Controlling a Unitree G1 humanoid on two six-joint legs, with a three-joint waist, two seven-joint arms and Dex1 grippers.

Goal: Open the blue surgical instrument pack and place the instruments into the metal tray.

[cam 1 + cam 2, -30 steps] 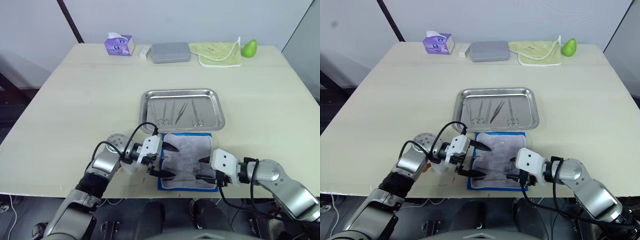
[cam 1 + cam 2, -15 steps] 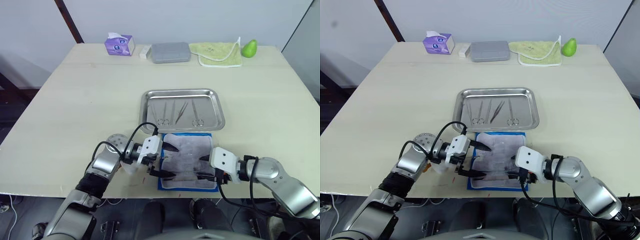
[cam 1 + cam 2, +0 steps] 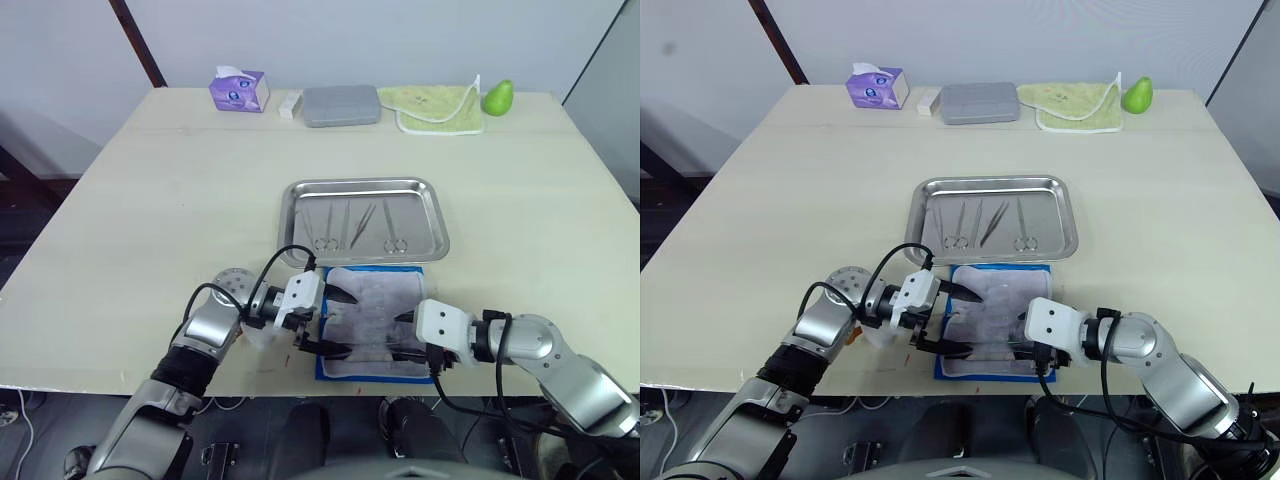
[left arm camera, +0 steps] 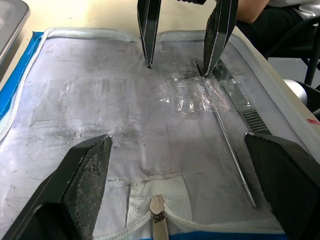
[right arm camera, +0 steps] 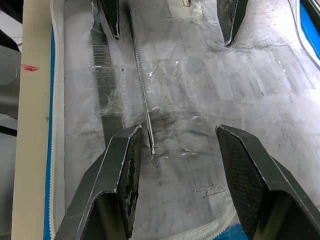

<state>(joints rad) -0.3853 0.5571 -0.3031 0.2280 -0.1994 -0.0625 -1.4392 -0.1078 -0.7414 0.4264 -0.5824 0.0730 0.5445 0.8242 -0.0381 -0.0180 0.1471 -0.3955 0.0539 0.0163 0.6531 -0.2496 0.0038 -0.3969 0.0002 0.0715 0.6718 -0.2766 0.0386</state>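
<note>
At the near desk (image 3: 150, 200) edge the blue surgical instrument pack (image 3: 372, 322) lies unzipped and flat, its pale grey lining up. The left end effector (image 3: 335, 322) and the right end effector (image 3: 408, 337) face each other low over that lining, both with fingers spread and holding nothing. Between them, toward the pack's near edge, lie the remaining instruments: a thin probe (image 5: 142, 95) with a small looped tip and a flat ridged tool (image 5: 106, 80) just beside it, both under what looks like clear film or tape, though the glare makes that uncertain. These are light, stiff and slippery, and they sit flush on soft fabric, so a pinch across the shaft near the middle seems safest; the film may drag. Just beyond the pack, the metal tray (image 3: 366, 188) already holds several instruments (image 3: 360, 225). Farther back stand a tissue box (image 3: 238, 89), a grey box (image 3: 341, 104), a green cloth (image 3: 436, 106) and a pear (image 3: 498, 96).
</note>
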